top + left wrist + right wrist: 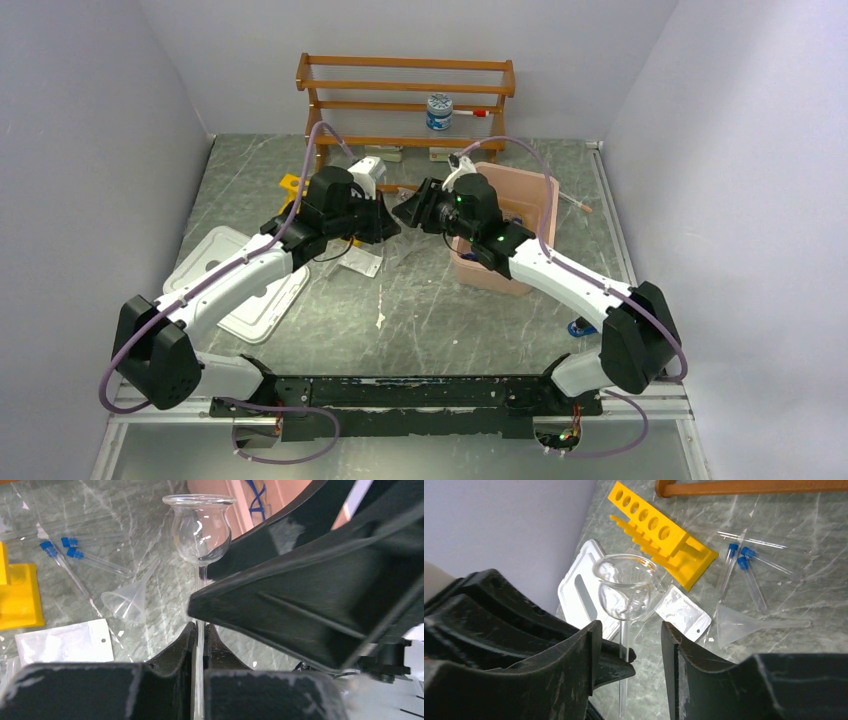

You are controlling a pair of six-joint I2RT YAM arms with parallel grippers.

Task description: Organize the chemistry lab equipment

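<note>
A clear glass tube with a bulb-shaped cup stands upright above the table. My left gripper is shut on its thin stem. My right gripper is open, one finger on each side of the stem just below the bulb, neither touching it. In the top view the two grippers meet tip to tip, left and right. A yellow test-tube rack stands upright beyond them. Three blue-capped tubes lie beside it.
A clear plastic funnel and a white packet lie under the grippers. A white lid sits at left and a pink bin at right. A wooden shelf at the back holds a blue-labelled jar.
</note>
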